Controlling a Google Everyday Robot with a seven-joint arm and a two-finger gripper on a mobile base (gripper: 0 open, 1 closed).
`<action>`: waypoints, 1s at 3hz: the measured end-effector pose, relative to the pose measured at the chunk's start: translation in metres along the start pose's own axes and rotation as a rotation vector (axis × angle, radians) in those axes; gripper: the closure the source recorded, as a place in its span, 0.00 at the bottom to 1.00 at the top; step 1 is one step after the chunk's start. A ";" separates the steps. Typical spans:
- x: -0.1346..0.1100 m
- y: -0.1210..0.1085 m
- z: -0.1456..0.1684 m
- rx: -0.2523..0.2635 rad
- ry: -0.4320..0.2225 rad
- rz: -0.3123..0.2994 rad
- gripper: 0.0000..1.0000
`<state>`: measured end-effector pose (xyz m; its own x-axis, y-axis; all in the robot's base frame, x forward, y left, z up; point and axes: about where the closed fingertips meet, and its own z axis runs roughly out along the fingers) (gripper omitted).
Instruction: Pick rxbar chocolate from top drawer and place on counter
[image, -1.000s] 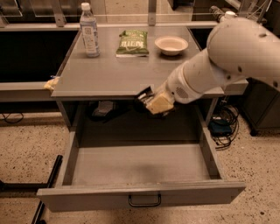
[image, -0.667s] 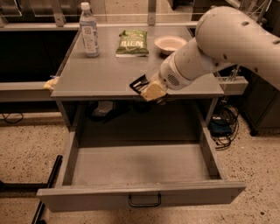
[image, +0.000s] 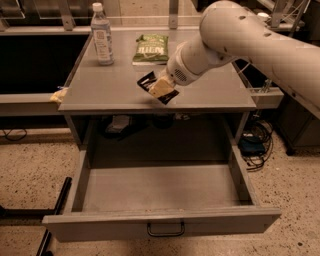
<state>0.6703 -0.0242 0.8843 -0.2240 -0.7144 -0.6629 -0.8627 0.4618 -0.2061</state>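
Note:
My gripper (image: 161, 88) hangs over the front middle of the grey counter (image: 110, 92) and is shut on the rxbar chocolate (image: 149, 82), a dark flat bar whose ends stick out on both sides of the pale fingers (image: 159, 88). I cannot tell whether the bar touches the counter surface. The top drawer (image: 160, 192) stands pulled out below, its grey bottom bare, with the dark handle (image: 165, 230) on its front.
A water bottle (image: 102, 35) stands at the counter's back left. A green snack bag (image: 152, 48) lies at the back middle. My white arm (image: 250, 40) hides the back right of the counter. Cables (image: 252, 145) lie on the floor to the right.
My gripper has carried the bar back and to the left, from the counter's front edge above the drawer to over the counter's surface.

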 end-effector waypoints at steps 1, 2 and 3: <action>-0.014 -0.022 0.016 -0.004 -0.051 0.006 1.00; -0.016 -0.025 0.016 -0.002 -0.058 0.007 0.82; -0.016 -0.025 0.016 -0.002 -0.058 0.007 0.59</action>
<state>0.7026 -0.0153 0.8883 -0.2032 -0.6799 -0.7046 -0.8622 0.4652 -0.2002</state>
